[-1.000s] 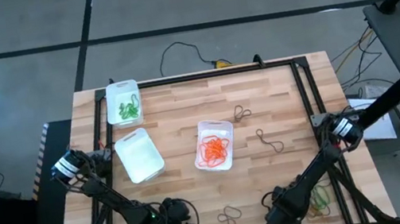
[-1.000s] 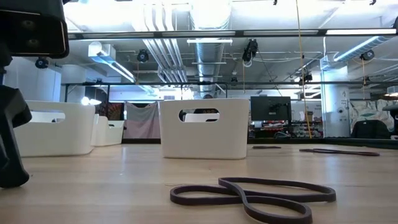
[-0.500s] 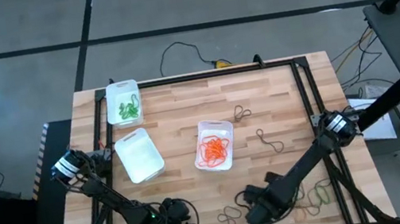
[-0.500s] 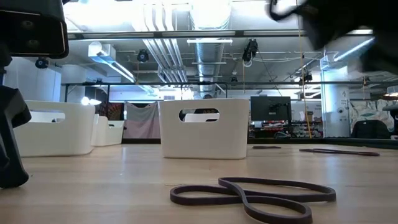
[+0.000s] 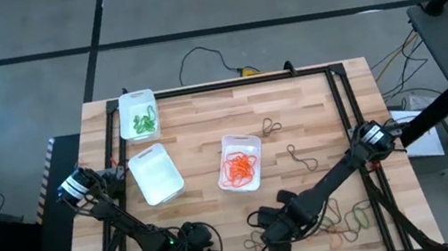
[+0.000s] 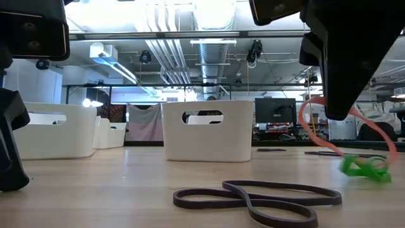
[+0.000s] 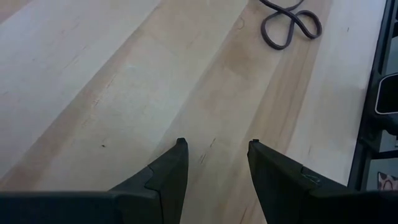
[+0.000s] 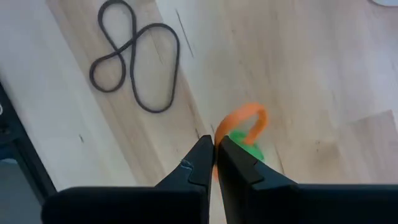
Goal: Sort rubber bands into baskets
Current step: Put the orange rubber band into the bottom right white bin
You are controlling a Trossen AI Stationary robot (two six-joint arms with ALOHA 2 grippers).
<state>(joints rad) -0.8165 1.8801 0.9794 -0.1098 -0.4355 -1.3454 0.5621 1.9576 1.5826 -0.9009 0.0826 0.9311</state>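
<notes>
**A:** Where are the rubber bands sitting for you right now?

**B:** You are looking at a dark rubber band lying in a figure-eight on the bench, near its front edge, between your two arms. In the low view it is lying flat in the foreground. An orange rubber band is hanging pinched at the tips of your right claw, with a green rubber band showing just beyond those tips; whether the green one is gripped too, the views are not showing. In the low view the orange loop is dangling below the claw, and the green one is at its lower end, close to the bench.

**A:** And the baskets?

**B:** You are seeing three. The far-left basket is holding green bands, the middle basket is holding orange ones, and the basket between them is showing white inside. Two more dark bands are lying loose on the bench, right of the orange-filled basket.

**A:** How are your claws standing?

**B:** Your right claw is closing fully on the orange band, just right of the figure-eight band. Your left claw is waiting at the front-left of the bench, fingers parted, gripping nothing, with the figure-eight band lying well ahead of it.
</notes>
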